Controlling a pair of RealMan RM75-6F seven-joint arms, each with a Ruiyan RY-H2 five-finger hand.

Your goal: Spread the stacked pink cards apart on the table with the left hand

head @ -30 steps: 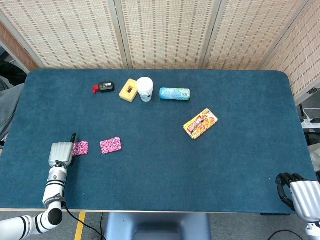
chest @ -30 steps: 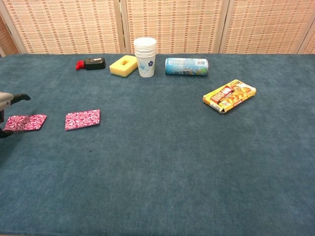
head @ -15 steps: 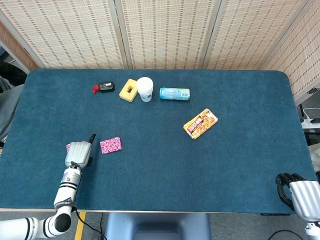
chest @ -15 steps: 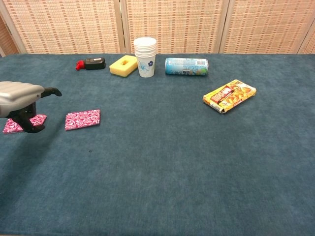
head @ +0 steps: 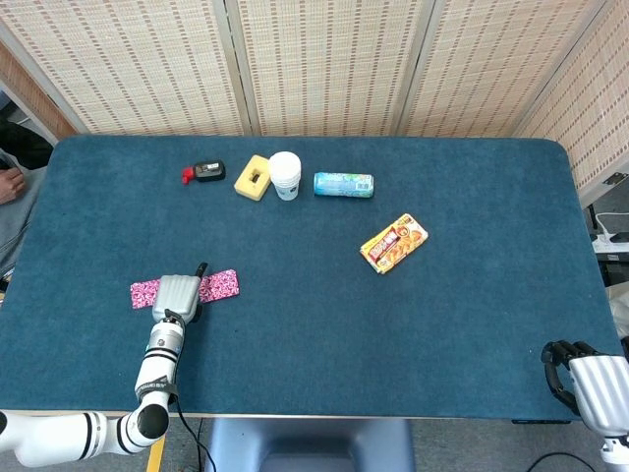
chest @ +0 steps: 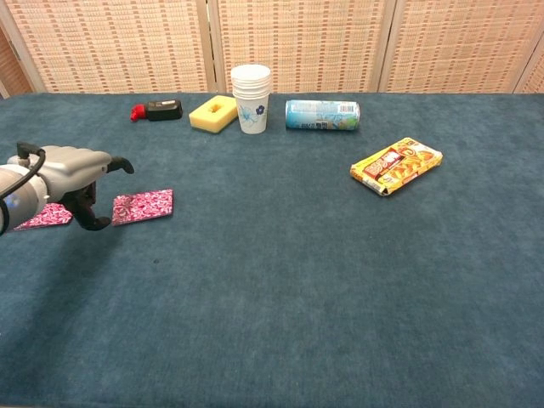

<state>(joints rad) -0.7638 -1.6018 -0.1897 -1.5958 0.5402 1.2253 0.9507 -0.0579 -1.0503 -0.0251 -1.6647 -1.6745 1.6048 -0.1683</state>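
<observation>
Blue felt table [head: 393, 324] before woven screens [head: 324, 59]; left robot hand [chest: 81, 174] empty, fingers apart.

A table [head: 472, 324] covered in dark teal cloth stands before woven cane screen panels [head: 324, 64] with pale frames; grey floor [head: 462, 447], a yellow floor line [head: 157, 454] and a white power strip [head: 611, 239] show beyond its edges.

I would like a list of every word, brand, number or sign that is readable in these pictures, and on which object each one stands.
No text can be read with certainty.
Snack packet: red printing, too blurred to read.
Lying blue can: label too small to read.
Paper cups: only a blue floral mark, no words.
Pink cards: pattern only.
</observation>
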